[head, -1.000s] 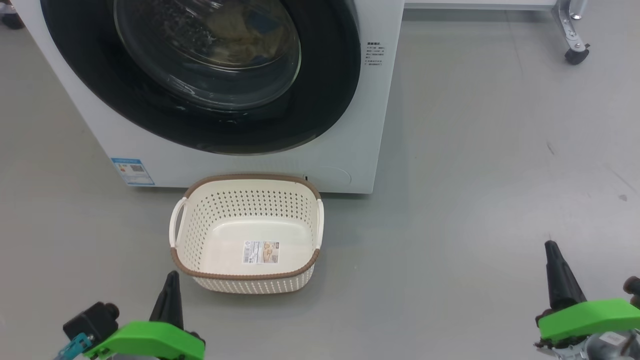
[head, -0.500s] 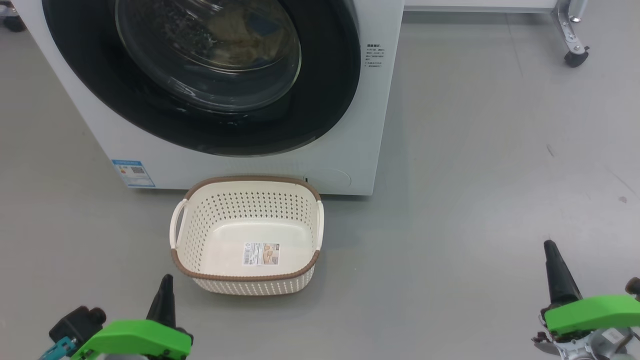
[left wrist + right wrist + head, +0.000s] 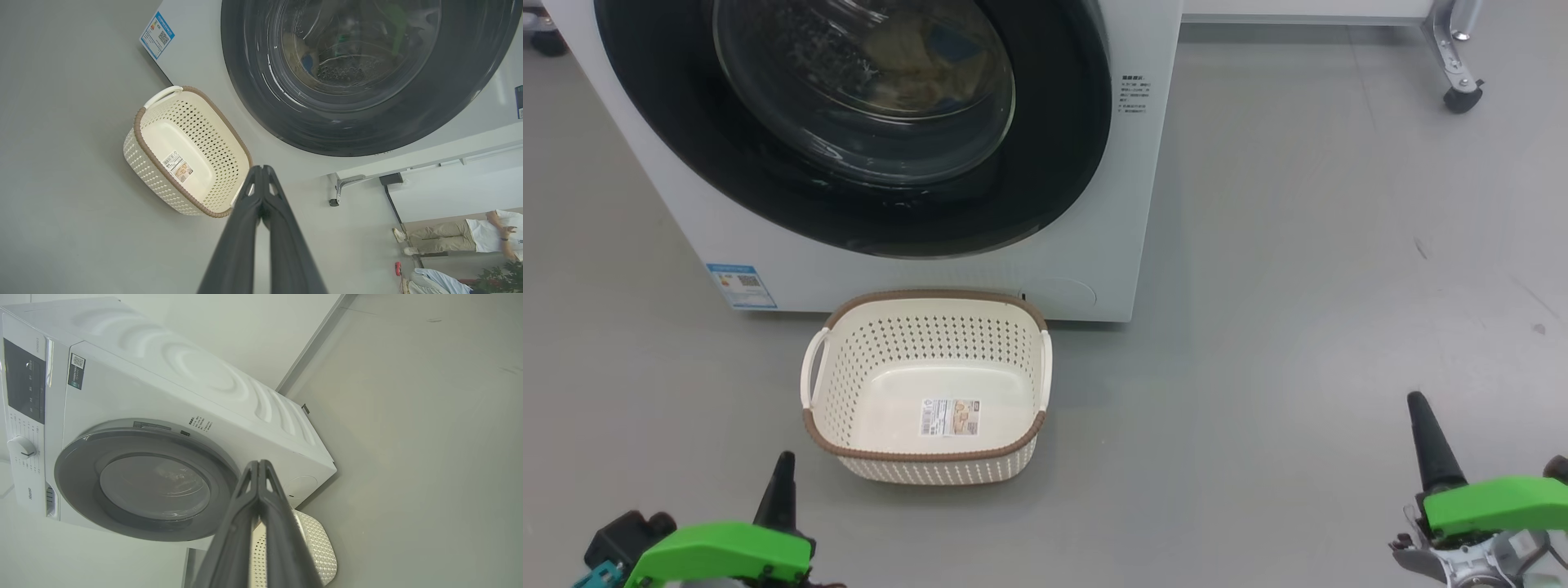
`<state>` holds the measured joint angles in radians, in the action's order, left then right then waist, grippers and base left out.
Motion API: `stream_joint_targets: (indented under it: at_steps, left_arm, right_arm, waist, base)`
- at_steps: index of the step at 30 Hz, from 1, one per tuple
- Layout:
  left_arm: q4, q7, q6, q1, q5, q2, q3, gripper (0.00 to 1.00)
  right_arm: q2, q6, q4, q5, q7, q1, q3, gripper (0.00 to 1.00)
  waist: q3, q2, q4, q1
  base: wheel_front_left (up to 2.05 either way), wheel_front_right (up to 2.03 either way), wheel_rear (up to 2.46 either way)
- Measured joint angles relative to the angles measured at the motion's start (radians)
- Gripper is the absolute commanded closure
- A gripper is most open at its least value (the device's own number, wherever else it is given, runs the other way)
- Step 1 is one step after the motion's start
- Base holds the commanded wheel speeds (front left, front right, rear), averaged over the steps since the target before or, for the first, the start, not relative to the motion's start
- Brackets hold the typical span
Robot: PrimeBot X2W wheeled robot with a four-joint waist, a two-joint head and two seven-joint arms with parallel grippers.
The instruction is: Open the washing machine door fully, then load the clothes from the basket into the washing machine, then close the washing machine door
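Note:
The white washing machine [image 3: 915,282] stands ahead with its door [image 3: 1062,147] shut, black rim flush against the front. Through the glass I make out cream-yellow and blue clothes [image 3: 915,57] lying in the drum. On the floor in front of it sits the cream basket [image 3: 927,457], empty, with only a label on its base. My left gripper [image 3: 785,459] is shut, low and left of the basket. Far off to the basket's right, my right gripper [image 3: 1416,400] is shut too. In the left wrist view the shut fingers [image 3: 261,169] point past the basket [image 3: 155,175] toward the door [image 3: 253,94].
A metal frame leg with a caster [image 3: 1462,94] stands at the far right behind the machine. A blue sticker [image 3: 739,284] marks the machine's lower left front. A person [image 3: 470,237] stands in the background of the left wrist view. Grey floor spreads to the right.
My left gripper has turned and shifted a little left in the head view. The whole picture has slipped down slightly. Right gripper has turned a little; basket and door are unchanged.

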<state>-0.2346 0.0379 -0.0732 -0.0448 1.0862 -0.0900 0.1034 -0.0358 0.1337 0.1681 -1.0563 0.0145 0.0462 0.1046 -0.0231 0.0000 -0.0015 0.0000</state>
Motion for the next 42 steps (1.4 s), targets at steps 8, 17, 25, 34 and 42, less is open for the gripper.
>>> stream_joint_targets:
  at_steps: [8,17,25,34,42]
  left_arm:
    - [-0.009,-0.020,-0.007,-0.001,0.085,0.006,-0.024,1.00]
    - [-0.014,-0.042,-0.016,-0.003,0.184,0.011,-0.052,1.00]
    - [-0.022,-0.066,-0.024,-0.006,0.269,0.017,-0.077,1.00]
    - [-0.026,-0.091,-0.033,-0.010,0.368,0.023,-0.107,1.00]
    - [-0.031,-0.112,-0.042,-0.011,0.463,0.030,-0.138,1.00]
  right_arm:
    - [-0.004,0.000,0.015,-0.091,-0.015,-0.016,0.000,1.00]
    - [-0.005,0.000,0.036,-0.195,-0.034,-0.034,0.000,1.00]
    - [-0.006,0.000,0.052,-0.286,-0.052,-0.042,0.000,1.00]
    - [-0.007,0.000,0.072,-0.391,-0.071,-0.063,0.000,1.00]
    - [-0.007,0.000,0.091,-0.493,-0.086,-0.080,0.001,1.00]
  waist:
    - [0.003,0.0000,0.000,0.0000]
    - [0.007,0.0000,0.001,0.0000]
    - [0.010,0.0000,0.001,0.0000]
    - [0.014,0.0000,0.001,0.0000]
    - [0.018,0.0000,0.001,0.0000]
  base:
    - [0.00,0.00,0.00]
    - [0.00,0.00,0.00]
    - [0.00,0.00,0.00]
    - [0.00,0.00,0.00]
    - [0.00,0.00,0.00]
